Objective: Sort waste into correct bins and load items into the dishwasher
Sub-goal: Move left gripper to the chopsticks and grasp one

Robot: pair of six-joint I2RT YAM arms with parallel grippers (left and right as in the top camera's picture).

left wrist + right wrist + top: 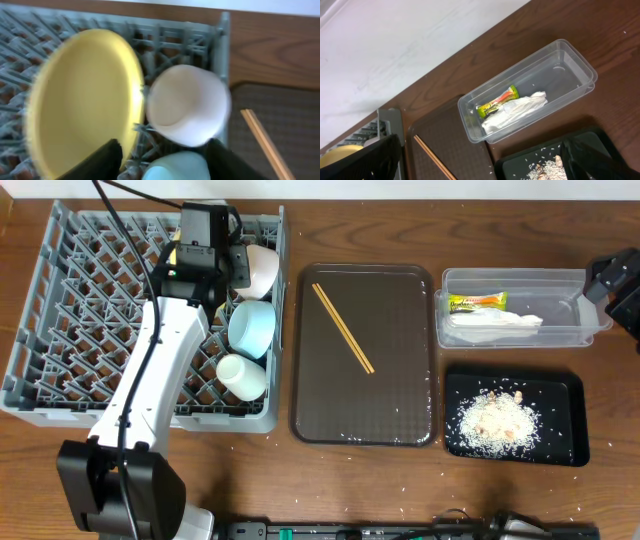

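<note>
And there the brown tray (400, 410) was seen at the middle of the counter (400, 230), with the two chopsticks (343, 328) laid on it, close together on a slant. Just left of the tray, the grey dish rack (60, 330) was set. Along the rack's edge nearest the tray three pieces were lodged: the white bowl (262, 268) at the far end, the light-blue bowl (252, 327) in the middle, the white cup (242, 376) nearest the front. The yellow plate (80, 100) was stood on edge among the pegs, just beyond the white bowl from the tray. The left hand (162, 165) was poised over that corner, fingers half spread, nothing gripped between them.

Right of the tray, at the far side, the clear tub (570, 305) was placed, the green-yellow wrapper (476, 303) and crumpled white paper (495, 326) lying inside. At the near side, the black tray (565, 395) was placed, with the rice (497, 420) heaped in it. The right hand (487, 165) was held beyond the tub from the brown tray, fingers parted and empty.
</note>
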